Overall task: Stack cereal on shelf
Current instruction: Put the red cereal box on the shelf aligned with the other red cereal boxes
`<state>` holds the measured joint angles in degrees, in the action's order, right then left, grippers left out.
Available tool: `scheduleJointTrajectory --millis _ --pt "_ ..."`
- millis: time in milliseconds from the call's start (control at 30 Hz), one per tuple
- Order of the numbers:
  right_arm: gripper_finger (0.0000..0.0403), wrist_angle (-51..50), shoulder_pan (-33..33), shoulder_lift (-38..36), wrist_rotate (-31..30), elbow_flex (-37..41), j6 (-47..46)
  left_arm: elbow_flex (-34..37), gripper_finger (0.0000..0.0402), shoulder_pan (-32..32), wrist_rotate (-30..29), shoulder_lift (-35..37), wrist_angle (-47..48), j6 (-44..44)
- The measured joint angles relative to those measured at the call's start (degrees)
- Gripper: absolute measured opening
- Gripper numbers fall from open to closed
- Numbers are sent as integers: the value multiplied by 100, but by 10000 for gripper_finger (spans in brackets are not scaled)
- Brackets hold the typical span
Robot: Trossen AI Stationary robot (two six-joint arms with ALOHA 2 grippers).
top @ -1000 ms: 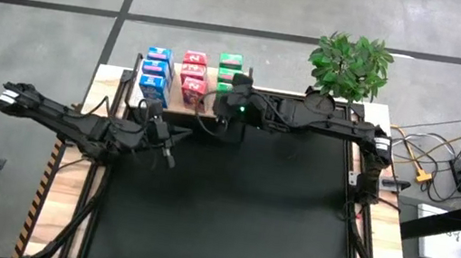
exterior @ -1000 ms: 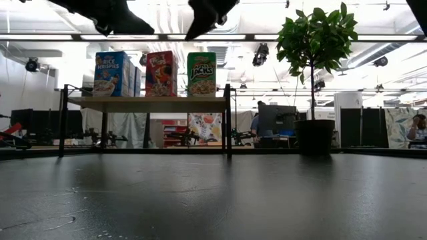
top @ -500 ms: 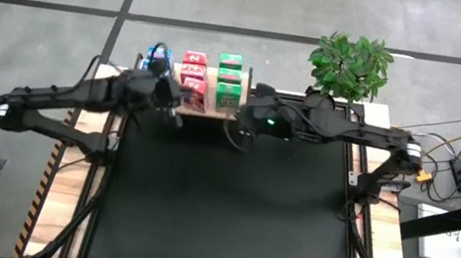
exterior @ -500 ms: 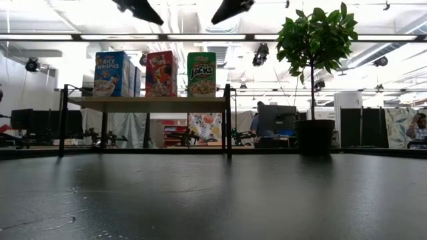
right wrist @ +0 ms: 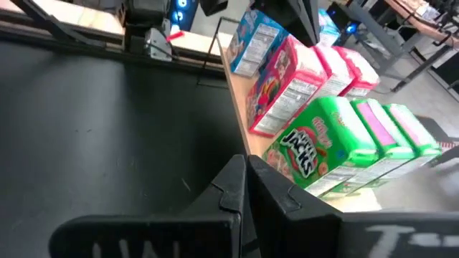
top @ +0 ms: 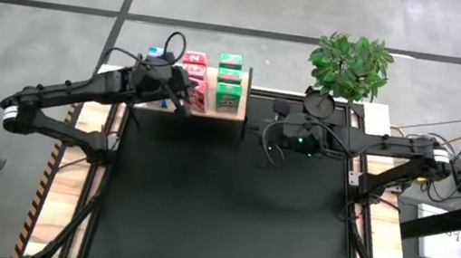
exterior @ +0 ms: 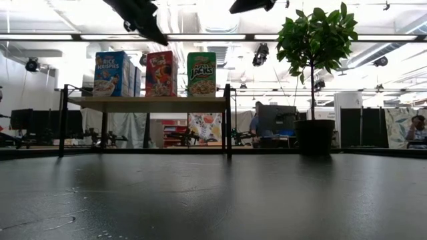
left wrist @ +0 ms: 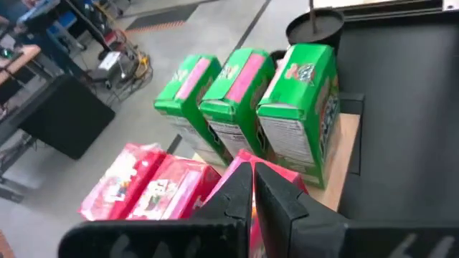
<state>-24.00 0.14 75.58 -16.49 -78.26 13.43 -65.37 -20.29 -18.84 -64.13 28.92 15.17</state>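
Pale wooden shelf holds all cereal boxes | right gripper retreated from shelf, clenched empty | left gripper now above red boxes, clenched empty | stacking looks done

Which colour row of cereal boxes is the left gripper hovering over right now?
The red row, the middle one on the shelf. The left gripper, shut, hangs above its front box; the blue row and green row flank it.
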Motion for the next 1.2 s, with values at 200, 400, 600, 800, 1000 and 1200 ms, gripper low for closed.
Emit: scheduleJointTrajectory --millis 200,400,600,800,1000,1200 --pt "9 347 1 -86 0 411 -40 92 0 -5 -233 -240 -165 -214" --pt "9 372 1 -80 -2 435 -171 88 0 -7 -658 -396 -156 -637" --pt "9 374 1 -80 -2 435 -177 92 0 10 -680 -346 33 -1481" --pt "9 372 1 -80 -2 435 -204 92 0 38 -1092 -332 260 -1763" --pt "9 370 1 -80 -2 435 -236 92 0 116 -1123 -285 303 -1946" --pt "9 366 1 -80 -3 435 -254 50 0 205 -1116 -285 286 -2061"
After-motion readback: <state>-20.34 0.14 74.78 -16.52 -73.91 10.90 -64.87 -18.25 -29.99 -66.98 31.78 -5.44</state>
